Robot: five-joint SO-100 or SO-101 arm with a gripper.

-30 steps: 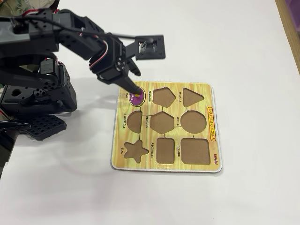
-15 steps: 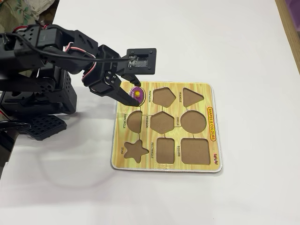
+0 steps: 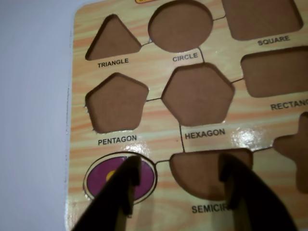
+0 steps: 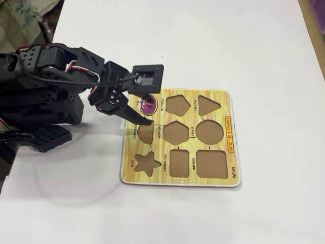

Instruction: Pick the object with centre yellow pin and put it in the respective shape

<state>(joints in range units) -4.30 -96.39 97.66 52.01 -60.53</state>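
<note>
The purple oval piece (image 3: 115,179) is seated in the OVAL cutout (image 3: 147,188) of the shape board (image 3: 159,144), beside the SEMICIRCLE recess (image 3: 202,171). The claw (image 3: 179,190) is held apart and empty above that edge of the board. By the look of it, placement is complete; the claw should be lifted straight up so the yellow knob (image 3: 111,175) is not snagged.

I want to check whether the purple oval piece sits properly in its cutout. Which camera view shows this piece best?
The wrist view shows the purple oval piece best: it is large, lying in its cutout on the board, though one finger of the open claw covers its middle. In the fixed view the piece is small, partly behind the camera mount.
</note>
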